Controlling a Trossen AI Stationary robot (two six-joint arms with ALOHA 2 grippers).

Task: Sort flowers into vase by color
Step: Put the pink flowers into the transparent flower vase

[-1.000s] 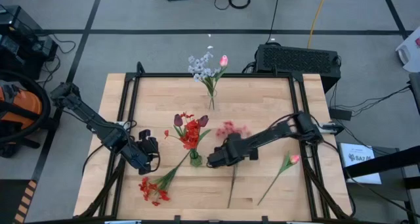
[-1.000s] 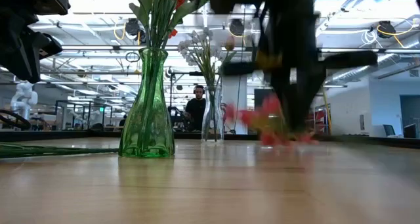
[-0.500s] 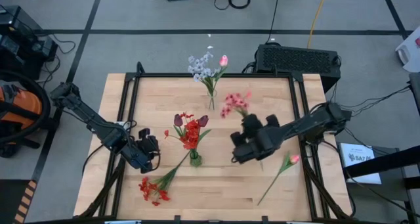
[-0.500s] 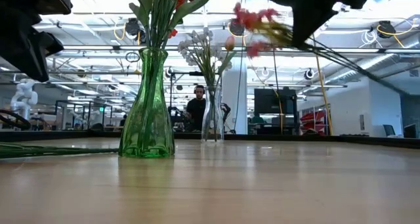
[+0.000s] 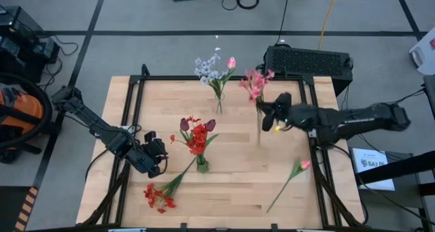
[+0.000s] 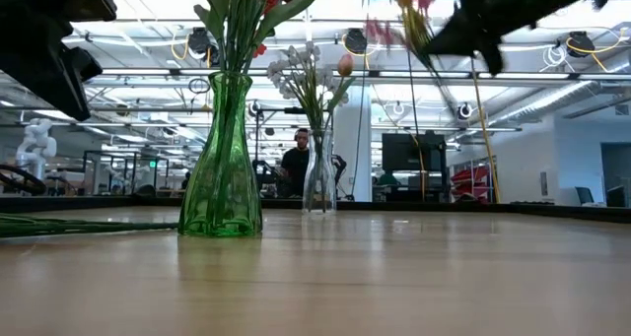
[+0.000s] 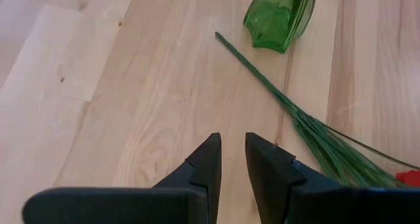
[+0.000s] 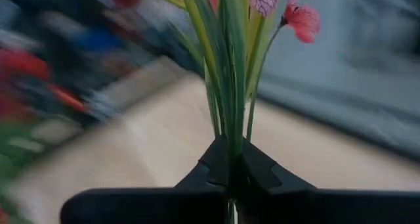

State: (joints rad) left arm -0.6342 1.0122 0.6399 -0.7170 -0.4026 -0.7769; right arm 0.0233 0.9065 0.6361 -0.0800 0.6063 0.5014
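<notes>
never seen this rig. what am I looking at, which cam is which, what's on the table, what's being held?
It is a robot with two dark arms at a wooden table, sorting artificial flowers by colour. One camera looks straight down, one sits level with the tabletop, and one rides on each wrist.

The right gripper is shut on the stem of a pink spray, held up in the air near the clear vase, which holds a whitish spray and a pink tulip.

The left gripper waits low over the table's left side, fingers slightly apart, holding nothing.

The green vase holds red and maroon flowers. A red cluster and another pink tulip lie flat on the wood.
</notes>
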